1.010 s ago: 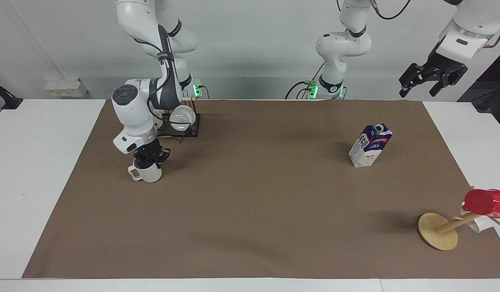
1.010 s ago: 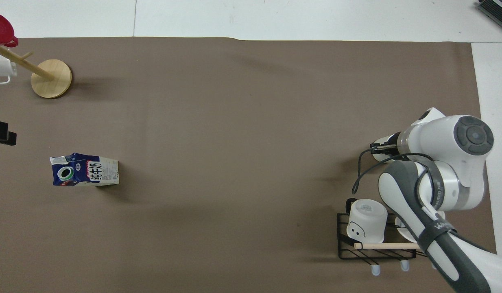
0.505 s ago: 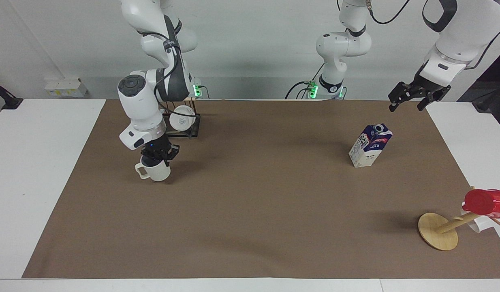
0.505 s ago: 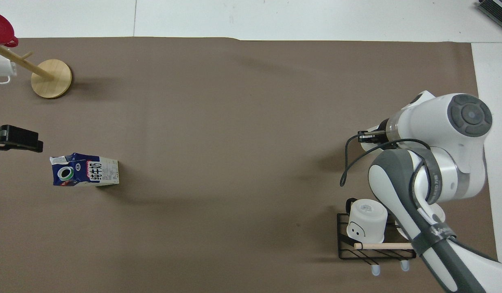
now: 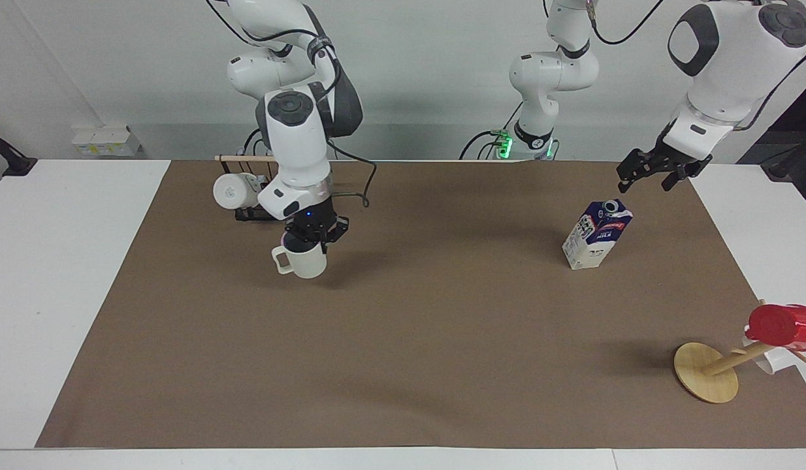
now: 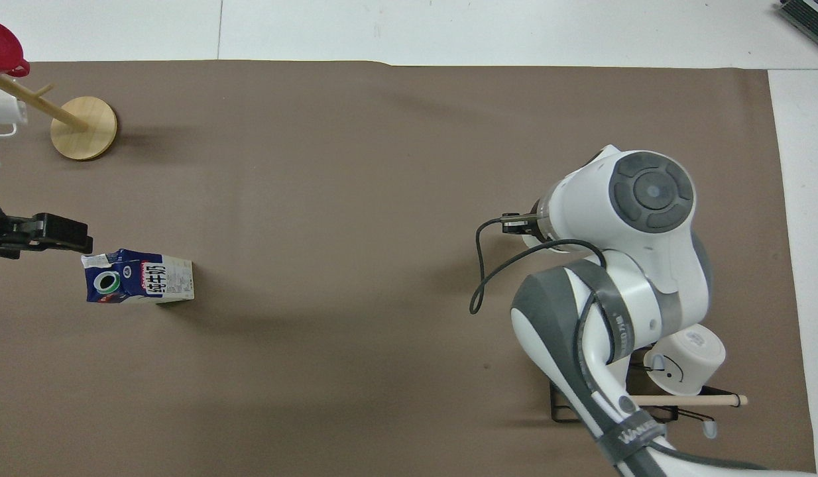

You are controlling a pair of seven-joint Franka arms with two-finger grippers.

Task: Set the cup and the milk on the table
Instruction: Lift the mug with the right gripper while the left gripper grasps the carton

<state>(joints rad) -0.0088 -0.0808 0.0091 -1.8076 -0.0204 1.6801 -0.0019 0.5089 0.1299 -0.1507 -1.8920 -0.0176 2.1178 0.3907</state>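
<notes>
— Starting at the robots' edge, near the right arm's corner: wire rack (image 5: pixel 253 212), with a white mug (image 5: pixel 232 190) lying tipped on its side.

— And just out from the rack?

— Right gripper (image 5: pixel 309 234), pointing straight down, jaws clamped on the rim of the cup (image 5: pixel 303 261). Handle turned toward the right arm's end of the table (image 5: pixel 63 261). Looks clear of the brown paper (image 5: pixel 442 339), not resting on it; by how much is hard to say from this height.

— So only lowering and letting go remains there. Now the left arm's end?

— Left gripper (image 5: pixel 652 175), jaws spread wide and holding nothing, hanging over the paper about midway between the robots' edge and the far edge.

— Lying which way from the milk?

— Up and off the cap, a little away from the robots' edge and toward the left arm's end. Not touching. Milk (image 5: pixel 597 234) standing upright on the paper, long axis vertical, round cap on top, well apart from the cup. Clearly the left arm's job, being much the nearer. Probably a short move toward the right arm's end, slightly back toward the robots' edge, and down, with jaws straddling the narrow upper body.

— Anything farther out?

— Wooden mug tree (image 5: pixel 706 372) by the corner at the left arm's end, away from the robots, with a red cup (image 5: pixel 783 326) hung on it. No part in this.
</notes>
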